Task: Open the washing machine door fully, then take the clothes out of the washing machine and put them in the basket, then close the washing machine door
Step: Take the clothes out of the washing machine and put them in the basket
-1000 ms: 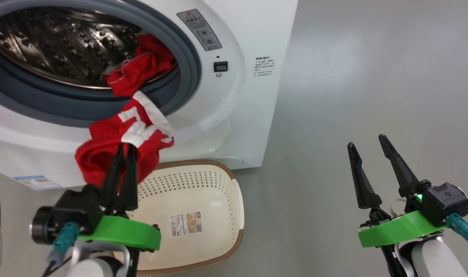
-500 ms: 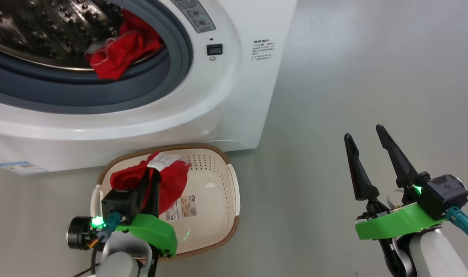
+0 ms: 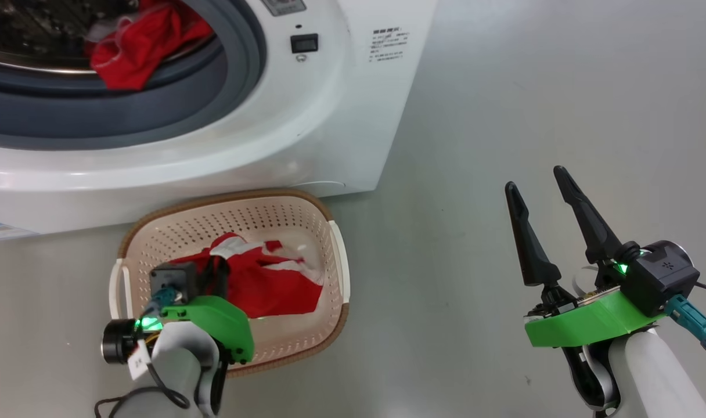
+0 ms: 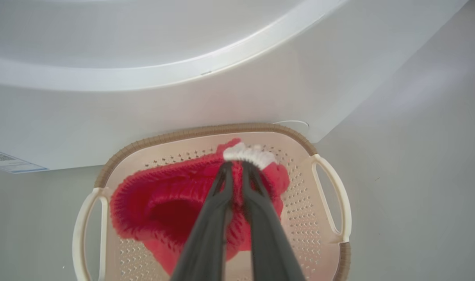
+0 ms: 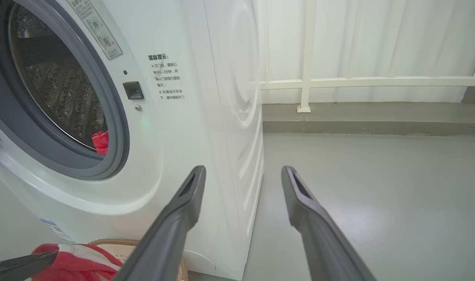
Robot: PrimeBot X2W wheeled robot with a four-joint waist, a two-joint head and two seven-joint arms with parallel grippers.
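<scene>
My left gripper [image 3: 218,271] is down inside the cream basket [image 3: 332,232], shut on a red garment with white trim [image 3: 274,287]. In the left wrist view its fingertips [image 4: 235,166] pinch the white trim, and the red cloth [image 4: 159,203] bunches over the basket's [image 4: 206,130] floor. More of the red clothes [image 3: 135,43] lie on the grey ring of the washing machine [image 3: 306,128], seen also in the right wrist view [image 5: 100,141]. My right gripper [image 3: 534,177] hangs open and empty over the floor to the right. The washing machine door is out of view.
The basket stands on the grey floor against the machine's front. Bare grey floor [image 3: 533,87] spreads to the right of the machine. A white railing and a low ledge [image 5: 339,113] run behind it.
My left gripper has carried the red garment from in front of the drum mouth down into the basket. The head view has tilted down. The right gripper stays open.
</scene>
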